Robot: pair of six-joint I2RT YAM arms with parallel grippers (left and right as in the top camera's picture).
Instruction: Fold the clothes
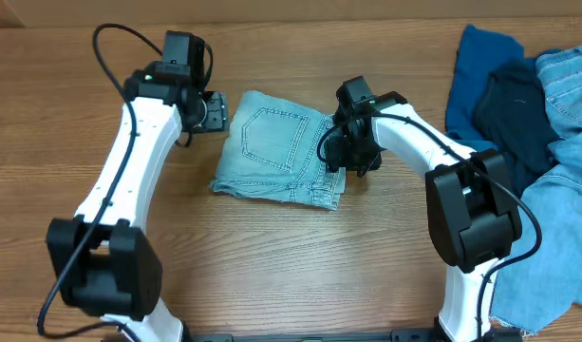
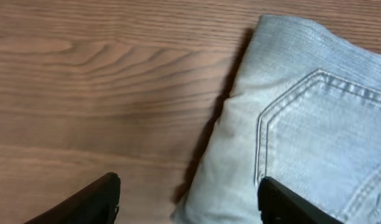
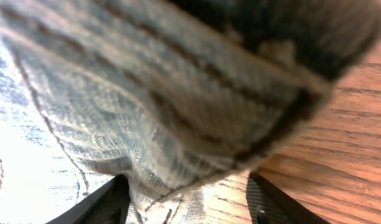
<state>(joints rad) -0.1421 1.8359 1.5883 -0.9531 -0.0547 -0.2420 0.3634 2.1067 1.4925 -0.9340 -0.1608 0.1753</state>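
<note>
**One pair of jeans folded, two grippers open at its edges**

Pale light-wash jeans (image 1: 272, 157), one pair, folded into a compact rectangle and lying flat on the wooden table (image 1: 300, 266), near mid-table between the two arms. One stitched back pocket (image 1: 272, 138) facing up; stitched seam along the near edge.

Left gripper (image 1: 217, 112) just beside the far-left corner of the jeans. In the left wrist view, fingers (image 2: 84, 202) spread wide, one tip over bare wood, the other over denim, straddling the folded edge and gripping nothing.

Right gripper (image 1: 336, 154) at the opposite, right-hand edge of the jeans. In the right wrist view, both fingers (image 3: 100, 205) also well apart, with a blurred fold of denim hanging close to the lens and its edge lying in the gap. No pinch on the cloth visible; contact with either finger impossible to tell.

Well apart at the table's right end, one heap of loose clothes: one royal blue garment (image 1: 476, 62), one dark navy garment (image 1: 507, 119) on top of it, and light denim (image 1: 568, 85) running down the right side. One piece of light denim or two, impossible to tell.
</note>
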